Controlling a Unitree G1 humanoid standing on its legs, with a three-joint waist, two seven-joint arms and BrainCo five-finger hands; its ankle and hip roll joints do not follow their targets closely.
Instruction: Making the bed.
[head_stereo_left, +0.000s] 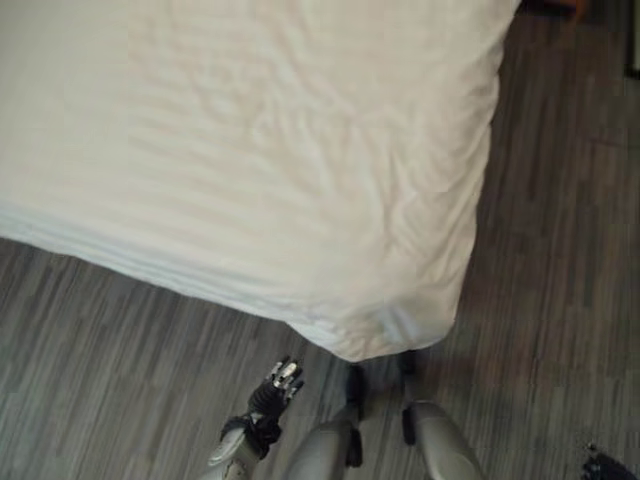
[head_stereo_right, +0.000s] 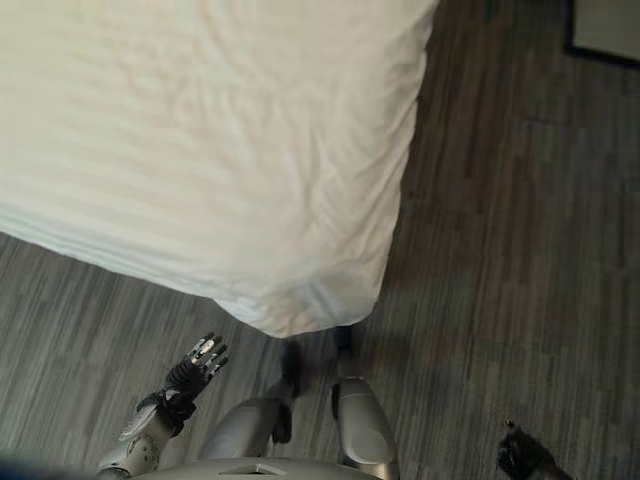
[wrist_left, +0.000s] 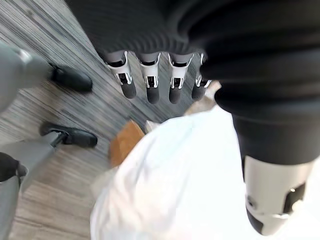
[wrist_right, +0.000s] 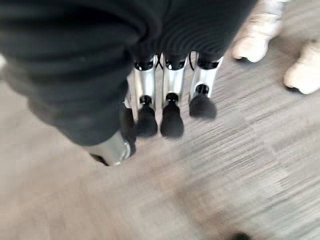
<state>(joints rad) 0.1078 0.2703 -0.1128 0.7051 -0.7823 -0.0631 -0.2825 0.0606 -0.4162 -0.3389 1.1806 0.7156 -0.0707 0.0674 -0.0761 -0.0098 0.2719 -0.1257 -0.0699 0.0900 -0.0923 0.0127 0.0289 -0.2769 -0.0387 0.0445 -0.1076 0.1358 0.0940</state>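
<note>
The bed carries a white, lightly creased cover (head_stereo_left: 250, 150) that hangs over its near edge and wraps the corner (head_stereo_left: 385, 335) closest to me. My left hand (head_stereo_left: 275, 385) hovers over the floor just below and left of that corner, open and holding nothing. In the left wrist view its fingers (wrist_left: 152, 80) are straight above the floor, with the white cover (wrist_left: 190, 185) right beside them. My right hand (head_stereo_right: 522, 455) hangs low at the right, away from the bed. Its fingers (wrist_right: 165, 100) are curled over bare floor, holding nothing.
Grey striped flooring (head_stereo_left: 560, 260) runs along the bed's right side and near edge. A brown piece (wrist_left: 125, 142) shows under the bed corner. A person's light shoes (wrist_right: 255, 37) stand on the floor beyond my right hand. A dark-edged object (head_stereo_right: 605, 30) sits far right.
</note>
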